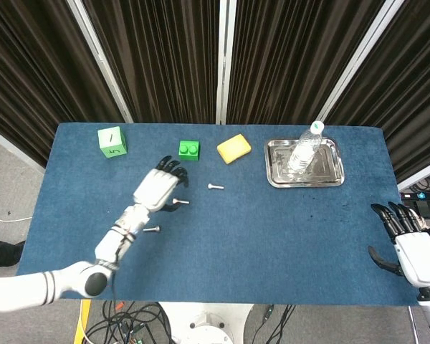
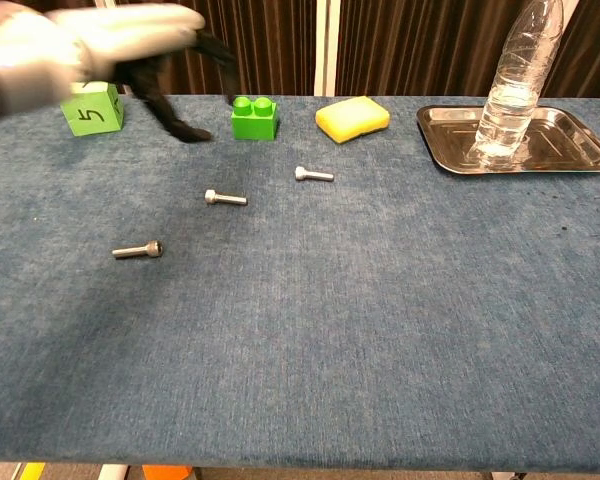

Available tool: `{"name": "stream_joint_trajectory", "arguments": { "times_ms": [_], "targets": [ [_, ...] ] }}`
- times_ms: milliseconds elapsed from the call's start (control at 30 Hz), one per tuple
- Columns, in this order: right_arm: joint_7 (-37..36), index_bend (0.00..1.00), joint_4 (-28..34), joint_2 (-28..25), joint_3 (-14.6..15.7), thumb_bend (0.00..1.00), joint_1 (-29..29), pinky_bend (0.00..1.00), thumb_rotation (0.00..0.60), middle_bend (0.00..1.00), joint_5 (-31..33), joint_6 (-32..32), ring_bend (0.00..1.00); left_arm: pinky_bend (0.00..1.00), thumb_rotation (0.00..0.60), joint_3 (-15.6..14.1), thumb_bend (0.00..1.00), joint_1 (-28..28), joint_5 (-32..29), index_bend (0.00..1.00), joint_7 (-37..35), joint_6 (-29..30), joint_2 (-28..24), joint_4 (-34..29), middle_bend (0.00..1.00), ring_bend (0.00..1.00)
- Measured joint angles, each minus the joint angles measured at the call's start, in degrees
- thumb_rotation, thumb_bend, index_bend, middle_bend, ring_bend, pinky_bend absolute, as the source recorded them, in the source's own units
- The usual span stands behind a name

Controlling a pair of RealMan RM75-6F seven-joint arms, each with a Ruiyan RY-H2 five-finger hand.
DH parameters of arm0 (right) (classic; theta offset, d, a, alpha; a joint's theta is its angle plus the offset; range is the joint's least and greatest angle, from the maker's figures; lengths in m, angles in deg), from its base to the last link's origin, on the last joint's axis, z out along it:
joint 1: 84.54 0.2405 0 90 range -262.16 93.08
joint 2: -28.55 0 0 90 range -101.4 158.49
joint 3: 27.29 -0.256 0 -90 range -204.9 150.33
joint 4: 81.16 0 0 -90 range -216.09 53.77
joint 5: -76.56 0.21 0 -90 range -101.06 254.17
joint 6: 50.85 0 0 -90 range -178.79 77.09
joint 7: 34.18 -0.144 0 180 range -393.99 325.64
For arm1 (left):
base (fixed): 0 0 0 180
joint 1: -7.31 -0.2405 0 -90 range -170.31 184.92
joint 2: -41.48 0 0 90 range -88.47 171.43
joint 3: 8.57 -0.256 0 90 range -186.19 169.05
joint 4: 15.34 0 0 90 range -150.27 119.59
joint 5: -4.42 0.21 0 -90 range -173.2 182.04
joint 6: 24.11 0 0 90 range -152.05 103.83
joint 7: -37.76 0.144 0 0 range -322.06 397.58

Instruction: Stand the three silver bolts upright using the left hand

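Three silver bolts lie flat on the blue table: one near the middle, one left of it, one nearest the front left. My left hand hovers open above the table, just left of the middle bolt in the head view, its fingers spread and holding nothing. It shows blurred in the chest view, high above the table. My right hand hangs open off the table's right edge, empty.
A green cube marked 5 stands at the back left. Along the back also sit a green brick and a yellow sponge. A clear bottle stands on a metal tray at the back right.
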Motion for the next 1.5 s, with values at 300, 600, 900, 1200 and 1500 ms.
{"name": "stream_joint_trajectory", "arguments": {
  "times_ms": [300,600,900,1200,1500],
  "targets": [
    [0.0,0.06,0.1,-0.1,-0.2,0.26,0.1,0.00,0.600,0.12,0.9,-1.0,0.00,0.00,0.600,0.5,0.24,11.5,-15.5,0.39,10.2,-2.3,11.4,15.3,0.17,0.03],
    [0.6,0.06,0.7,-0.6,-0.3,0.26,0.2,0.00,0.600,0.12,1.5,-1.7,0.00,0.00,0.600,0.7,0.24,19.5,-22.9,0.39,14.0,-5.0,18.8,25.9,0.12,0.00],
    [1.8,0.06,2.0,-1.4,-0.4,0.26,-0.4,0.00,0.600,0.12,2.2,-1.5,0.00,0.00,0.600,1.4,0.27,24.2,-25.6,0.40,14.4,-7.3,24.8,37.4,0.11,0.00],
    [2.8,0.06,3.1,-2.1,-0.5,0.26,-1.0,0.00,0.600,0.12,2.6,-1.1,0.00,0.00,0.600,2.4,0.32,27.2,-28.6,0.40,14.3,-11.1,28.3,44.0,0.10,0.00],
    [3.1,0.06,3.4,-2.3,-0.7,0.26,-1.3,0.00,0.600,0.12,3.0,-1.1,0.00,0.00,0.600,2.5,0.32,28.4,-30.3,0.44,13.8,-13.9,29.8,46.9,0.10,0.00]
  ]
}}
